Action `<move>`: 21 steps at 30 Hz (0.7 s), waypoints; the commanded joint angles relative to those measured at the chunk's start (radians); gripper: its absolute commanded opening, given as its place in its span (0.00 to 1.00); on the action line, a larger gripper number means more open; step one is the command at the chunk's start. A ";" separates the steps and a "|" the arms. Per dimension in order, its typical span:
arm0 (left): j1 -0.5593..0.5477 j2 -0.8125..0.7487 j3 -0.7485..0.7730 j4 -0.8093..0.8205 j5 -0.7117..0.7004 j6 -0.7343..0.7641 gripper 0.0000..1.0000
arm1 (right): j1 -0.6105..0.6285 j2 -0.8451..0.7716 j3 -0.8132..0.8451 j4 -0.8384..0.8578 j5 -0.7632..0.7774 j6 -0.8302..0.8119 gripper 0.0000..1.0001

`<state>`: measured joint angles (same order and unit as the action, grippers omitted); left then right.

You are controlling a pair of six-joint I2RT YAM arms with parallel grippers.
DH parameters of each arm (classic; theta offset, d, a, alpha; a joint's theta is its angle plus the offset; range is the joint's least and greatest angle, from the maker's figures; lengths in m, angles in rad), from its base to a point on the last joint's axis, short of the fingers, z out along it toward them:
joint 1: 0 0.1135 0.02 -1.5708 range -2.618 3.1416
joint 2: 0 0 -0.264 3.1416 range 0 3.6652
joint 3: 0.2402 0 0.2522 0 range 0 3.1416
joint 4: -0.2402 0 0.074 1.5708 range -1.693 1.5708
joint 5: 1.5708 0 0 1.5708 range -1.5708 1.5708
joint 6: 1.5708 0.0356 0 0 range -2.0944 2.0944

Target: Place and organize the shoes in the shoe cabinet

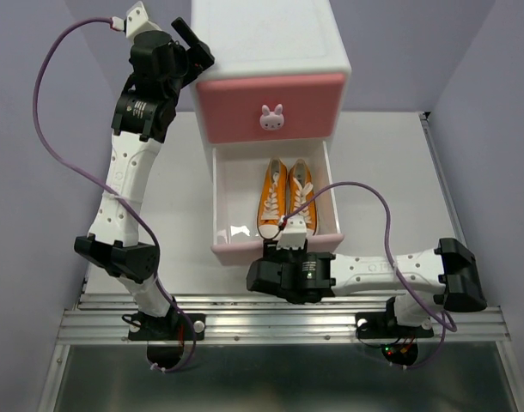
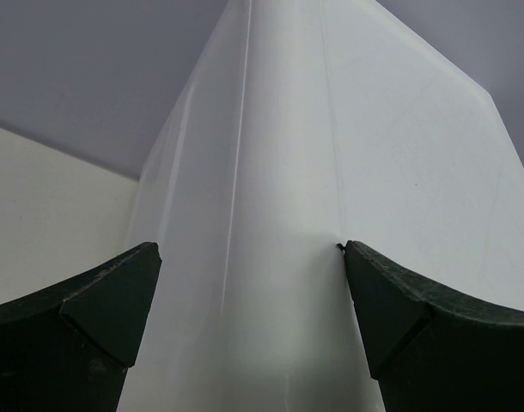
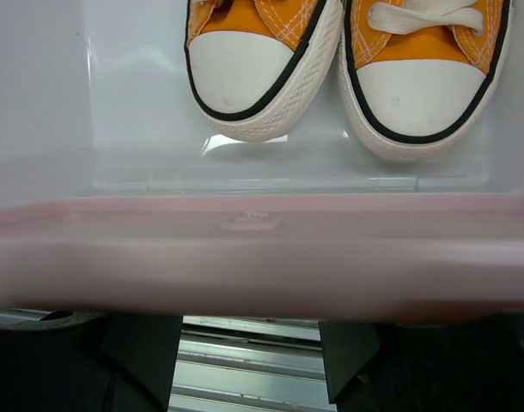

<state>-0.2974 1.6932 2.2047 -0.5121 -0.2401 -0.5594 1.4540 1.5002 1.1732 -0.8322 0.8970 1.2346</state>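
Note:
The shoe cabinet (image 1: 271, 39) stands at the back centre with its deep pink upper drawer (image 1: 271, 96) closed. Its pale pink lower drawer (image 1: 232, 227) is pulled out, and the orange shoes (image 1: 287, 198) lie in it side by side, toes towards me. They also show in the right wrist view (image 3: 339, 60). My right gripper (image 1: 283, 254) is holding the drawer at its front panel (image 3: 262, 249). My left gripper (image 1: 193, 41) is open, straddling the cabinet's top left edge (image 2: 279, 172).
The left half of the open drawer (image 1: 236, 193) is bare. An aluminium rail (image 1: 288, 313) runs along the near table edge under my right wrist. Purple walls close in the table on the left, the back and the right.

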 commanded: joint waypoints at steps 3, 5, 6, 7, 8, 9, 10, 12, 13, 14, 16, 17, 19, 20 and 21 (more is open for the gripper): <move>0.003 0.000 -0.060 -0.103 -0.002 0.035 0.99 | -0.035 0.014 0.189 0.137 0.146 -0.171 0.18; 0.001 -0.003 -0.063 -0.098 0.010 0.030 0.99 | -0.058 0.015 0.248 0.180 0.166 -0.251 0.17; 0.001 -0.004 -0.063 -0.100 0.015 0.026 0.99 | -0.067 0.017 0.265 0.189 0.168 -0.262 0.17; 0.001 -0.006 -0.065 -0.100 0.016 0.023 0.99 | -0.079 0.017 0.278 0.191 0.160 -0.270 0.17; 0.001 -0.009 -0.074 -0.097 0.018 0.018 0.99 | -0.095 0.017 0.287 0.194 0.152 -0.267 0.17; 0.001 -0.009 -0.080 -0.095 0.018 0.013 0.99 | -0.124 0.011 0.289 0.203 0.146 -0.268 0.17; 0.001 -0.012 -0.085 -0.094 0.018 0.009 0.99 | -0.142 0.008 0.284 0.218 0.128 -0.276 0.17; 0.001 -0.012 -0.088 -0.092 0.024 0.006 0.99 | -0.194 -0.001 0.267 0.297 0.106 -0.335 0.17; 0.003 -0.012 -0.088 -0.092 0.025 0.007 0.99 | -0.216 -0.003 0.249 0.365 0.080 -0.381 0.17; 0.003 -0.012 -0.088 -0.092 0.028 0.007 0.99 | -0.237 -0.003 0.240 0.401 0.063 -0.405 0.17; 0.001 -0.012 -0.089 -0.092 0.028 0.006 0.99 | -0.305 0.008 0.212 0.531 0.013 -0.464 0.17; 0.001 -0.010 -0.089 -0.094 0.027 0.006 0.99 | -0.326 0.015 0.198 0.589 0.000 -0.559 0.18; 0.001 -0.010 -0.089 -0.094 0.027 0.000 0.99 | -0.400 0.052 0.180 0.739 -0.050 -0.668 0.18; 0.001 -0.012 -0.089 -0.095 0.028 -0.004 0.99 | -0.427 0.072 0.180 0.784 -0.091 -0.688 0.19; 0.001 -0.012 -0.089 -0.094 0.028 -0.007 0.99 | -0.455 0.093 0.183 0.818 -0.114 -0.702 0.19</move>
<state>-0.2928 1.6722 2.1529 -0.4767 -0.2325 -0.5964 1.1015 1.5608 1.3327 -0.4522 0.8280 0.7162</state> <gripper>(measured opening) 0.986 0.602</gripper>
